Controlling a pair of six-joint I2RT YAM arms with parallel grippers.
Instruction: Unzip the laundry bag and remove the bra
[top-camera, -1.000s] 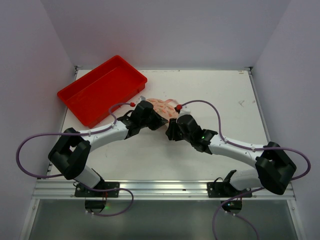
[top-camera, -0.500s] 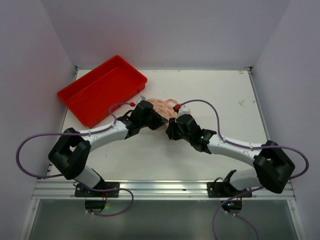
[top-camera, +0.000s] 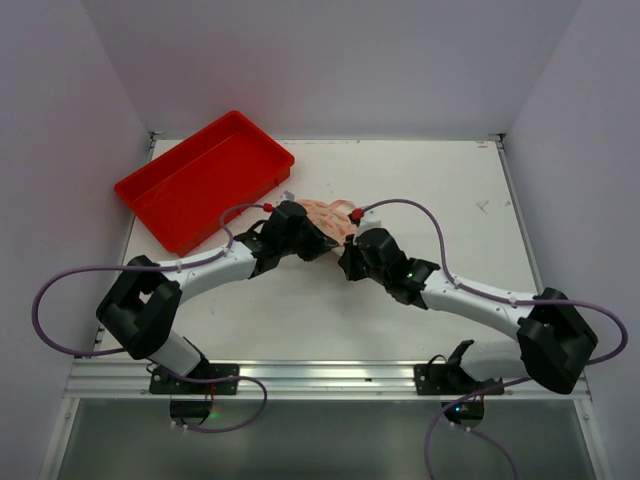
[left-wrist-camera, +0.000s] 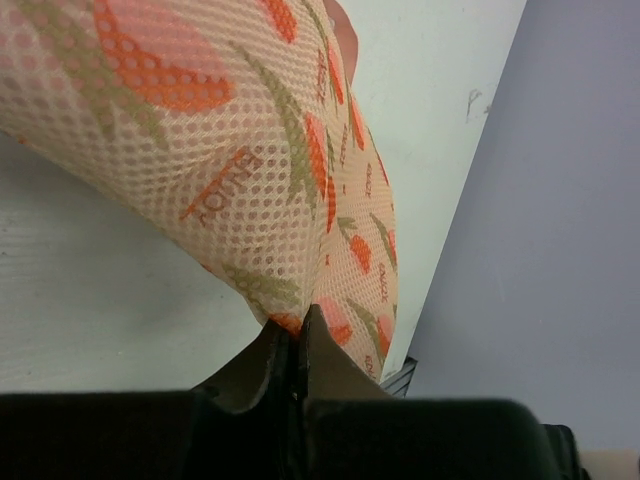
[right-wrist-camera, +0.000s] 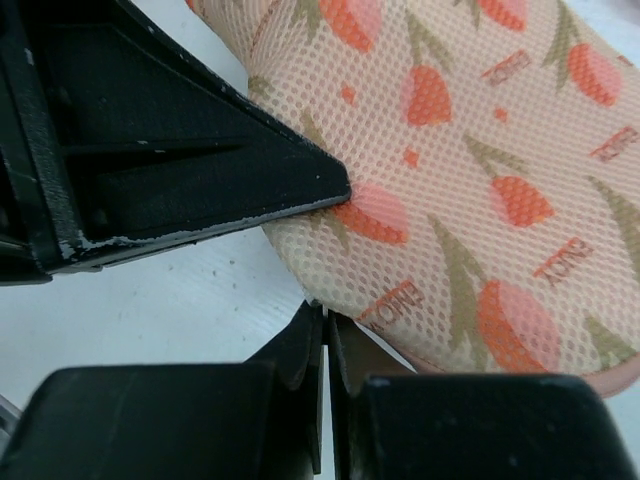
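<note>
Right wrist, laundry bag print, perhaps "ENJOY"

— The laundry bag just ahead of the right gripper?
— Matt open-mesh cloth, printed.
— Its fingers?
— Matt black plastic. The table beneath them is smooth, white, faintly speckled.

I've got the bag mid-table, with the tray behind it to the left, near but apart. Left gripper is at the bag's near left edge, right gripper at its near right, just beside each other.
</note>
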